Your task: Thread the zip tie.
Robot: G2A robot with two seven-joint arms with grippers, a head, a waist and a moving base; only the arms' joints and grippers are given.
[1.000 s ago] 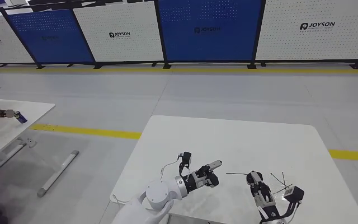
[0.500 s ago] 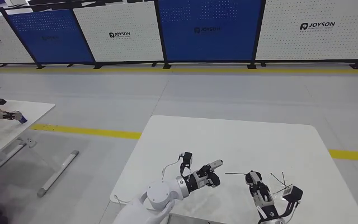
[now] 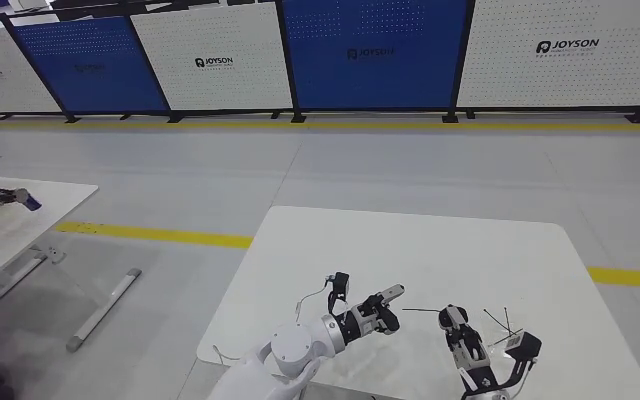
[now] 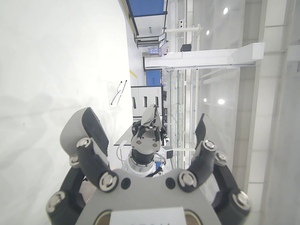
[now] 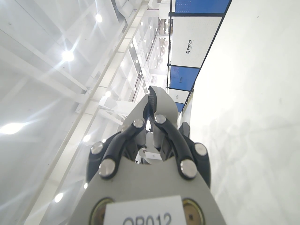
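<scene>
A thin black zip tie [image 3: 421, 311] sticks out level over the white table [image 3: 400, 250] from my right gripper [image 3: 448, 314], which is shut on its far end. The free tip points at my left gripper [image 3: 390, 308], a short gap away. In the left wrist view my left gripper [image 4: 145, 114] is open with nothing between its fingers [image 4: 93, 122], and the right gripper [image 4: 148, 127] faces it farther off. In the right wrist view the right gripper [image 5: 151, 98] has its pads pressed together; the tie itself is hard to make out there.
Loose black zip ties [image 3: 498, 321] lie crossed on the table beside the right arm; the same loose zip ties [image 4: 119, 91] appear near the table's edge in the left wrist view. The table's near edge is close under both arms. Another table [image 3: 40, 205] stands far left.
My left gripper has shifted slightly toward the zip tie's free tip. The right gripper and its tie have barely moved.
</scene>
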